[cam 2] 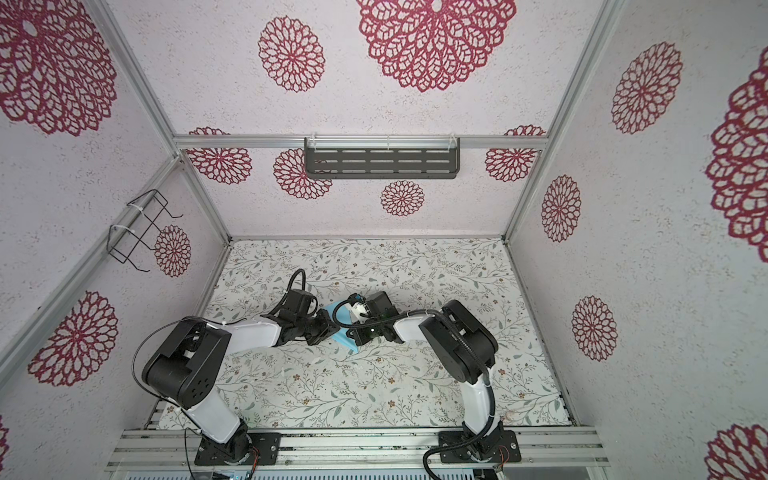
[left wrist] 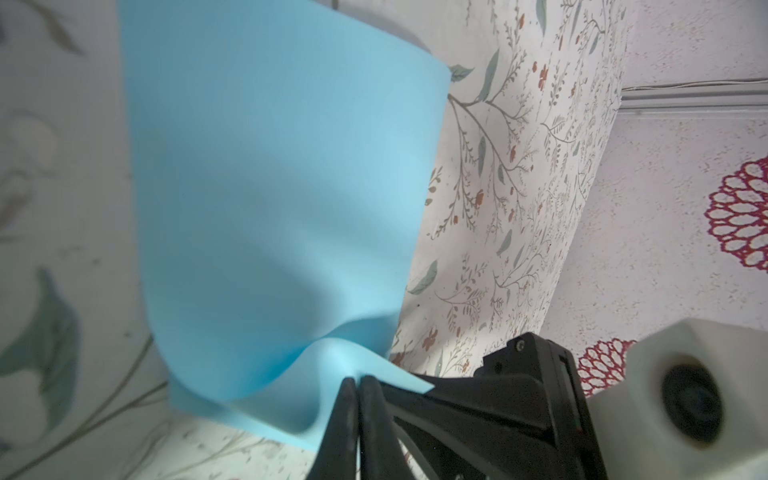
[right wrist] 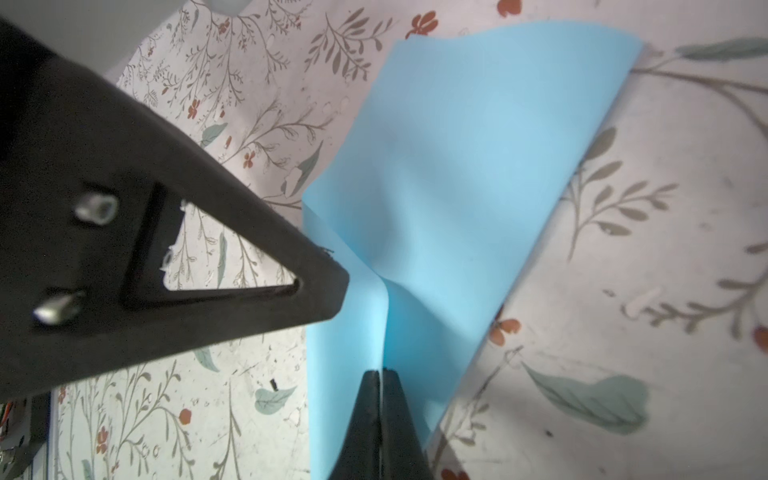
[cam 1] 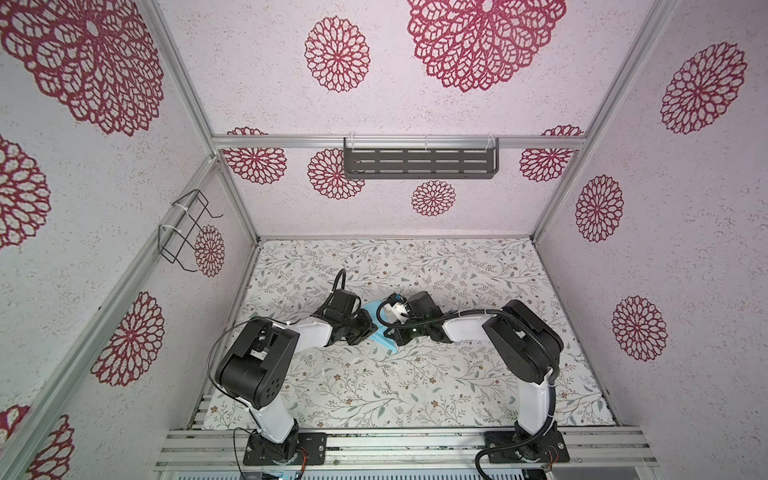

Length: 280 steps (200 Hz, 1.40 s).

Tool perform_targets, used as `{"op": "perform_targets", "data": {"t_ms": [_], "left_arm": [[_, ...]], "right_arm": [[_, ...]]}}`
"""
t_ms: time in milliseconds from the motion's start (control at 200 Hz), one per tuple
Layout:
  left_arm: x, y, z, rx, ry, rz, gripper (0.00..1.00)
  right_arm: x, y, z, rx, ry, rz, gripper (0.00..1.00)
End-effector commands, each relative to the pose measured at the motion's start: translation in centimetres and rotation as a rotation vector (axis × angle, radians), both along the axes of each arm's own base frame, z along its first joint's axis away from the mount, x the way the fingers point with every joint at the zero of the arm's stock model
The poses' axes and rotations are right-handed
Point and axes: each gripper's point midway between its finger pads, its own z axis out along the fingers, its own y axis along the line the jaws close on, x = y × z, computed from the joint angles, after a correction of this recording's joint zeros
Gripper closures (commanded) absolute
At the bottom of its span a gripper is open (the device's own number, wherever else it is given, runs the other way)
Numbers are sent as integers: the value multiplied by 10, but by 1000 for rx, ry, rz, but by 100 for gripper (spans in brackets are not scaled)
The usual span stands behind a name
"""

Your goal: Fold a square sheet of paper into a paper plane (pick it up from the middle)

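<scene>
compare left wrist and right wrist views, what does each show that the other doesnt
Only the left wrist view: the left tool shut on the square sheet of paper, the other arm's white wrist camera, and a wall with red flower patterns. Only the right wrist view: the right tool shut on the sheet, with the left tool's black triangular finger alongside. Both: the light-blue sheet, buckled, over the floral table cover.

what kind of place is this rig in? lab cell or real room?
Looks like a purpose-built robot booth, not a lived-in room: aluminium frame holding patterned wall panels, left arm and right arm bolted to a front rail, floral tabletop.
</scene>
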Motion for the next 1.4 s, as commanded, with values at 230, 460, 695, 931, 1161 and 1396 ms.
{"op": "perform_targets", "data": {"t_ms": [230,460,695,931,1161,1396], "left_arm": [[-11,10,-18,56,45,17,94],[-17,15,-22,70,58,25,94],[-18,18,-25,87,60,27,94],[-31,30,-41,164,107,28,97],[-41,38,-56,219,162,25,98],[-41,40,-56,236,170,26,98]], "right_arm": [[-1,-8,-21,-74,43,-13,94],[-1,-9,-25,-84,53,-15,93],[-1,-8,-24,-83,57,-15,93],[18,-3,28,5,58,-106,83],[30,-32,62,15,132,-286,62],[-8,-12,69,58,331,-234,74]]}}
